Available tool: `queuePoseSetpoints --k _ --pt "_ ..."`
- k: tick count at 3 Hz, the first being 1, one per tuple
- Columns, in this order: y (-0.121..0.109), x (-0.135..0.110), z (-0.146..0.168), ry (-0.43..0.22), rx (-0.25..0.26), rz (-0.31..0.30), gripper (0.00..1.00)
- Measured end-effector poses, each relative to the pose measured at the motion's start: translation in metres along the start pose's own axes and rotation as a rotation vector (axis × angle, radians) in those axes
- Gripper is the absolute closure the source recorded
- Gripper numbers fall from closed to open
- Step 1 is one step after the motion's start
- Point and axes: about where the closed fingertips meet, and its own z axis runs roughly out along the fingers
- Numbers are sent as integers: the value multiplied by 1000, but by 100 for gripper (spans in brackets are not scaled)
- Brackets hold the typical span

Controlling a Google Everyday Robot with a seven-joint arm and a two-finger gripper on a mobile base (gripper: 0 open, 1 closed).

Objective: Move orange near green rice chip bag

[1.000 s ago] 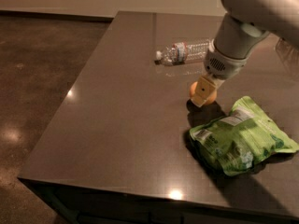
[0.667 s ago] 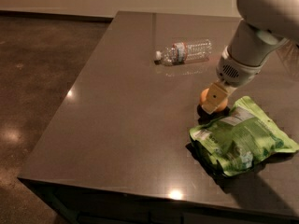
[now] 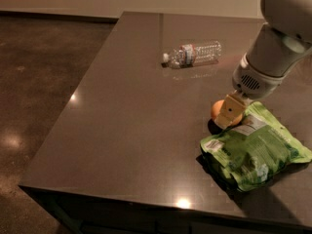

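Here, fingers [image 3: 228, 113] release the orange [image 3: 217, 108] beside green rice chip bag [image 3: 253, 152] on glossy table [image 3: 131, 111].

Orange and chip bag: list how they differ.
The orange is small, round and smooth; the bag is far larger, puffy and crinkled. The orange is one plain colour; the bag is lime green with white label patches. The claw releases the orange by the bag's far edge; the bag lies free. Both are close together over the dark table.

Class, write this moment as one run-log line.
gripper: low over table, opening at orange | orange: beside green rice chip bag
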Motion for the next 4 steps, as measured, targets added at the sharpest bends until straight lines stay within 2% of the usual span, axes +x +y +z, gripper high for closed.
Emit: queuePoseSetpoints --k 2,3,4 --pt "1 -1 0 -2 2 -2 12" --pt "1 -1 0 -3 3 -3 0" --pt "1 -1 0 -3 3 -3 0"
